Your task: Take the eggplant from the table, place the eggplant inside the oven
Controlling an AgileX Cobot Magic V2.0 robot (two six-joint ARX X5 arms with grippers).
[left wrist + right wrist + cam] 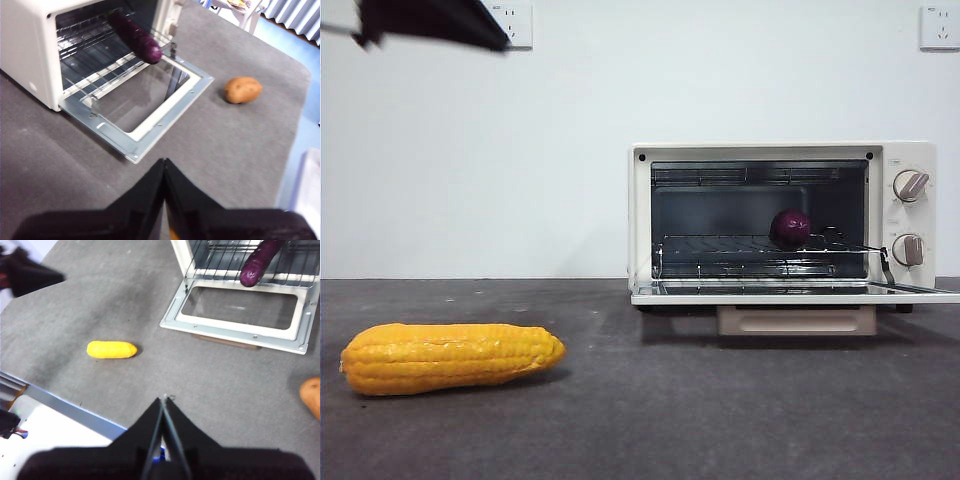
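The dark purple eggplant (790, 226) lies on the wire rack inside the cream-white oven (760, 150), whose door (790, 293) hangs open and flat. In the left wrist view the eggplant (136, 36) lies lengthwise on the rack, its rounded end toward the open door (150, 130). My left gripper (164, 162) is shut and empty, well above the table (65, 165) in front of the oven. My right gripper (165, 399) is also shut and empty, high over the table's near edge, with the eggplant (260, 262) far from it.
A yellow corn cob (450, 356) lies on the table at front left, also in the right wrist view (111, 349). A brown potato (243, 90) sits on the table to one side of the oven door. A black arm tip (430, 22) shows at the front view's top left corner.
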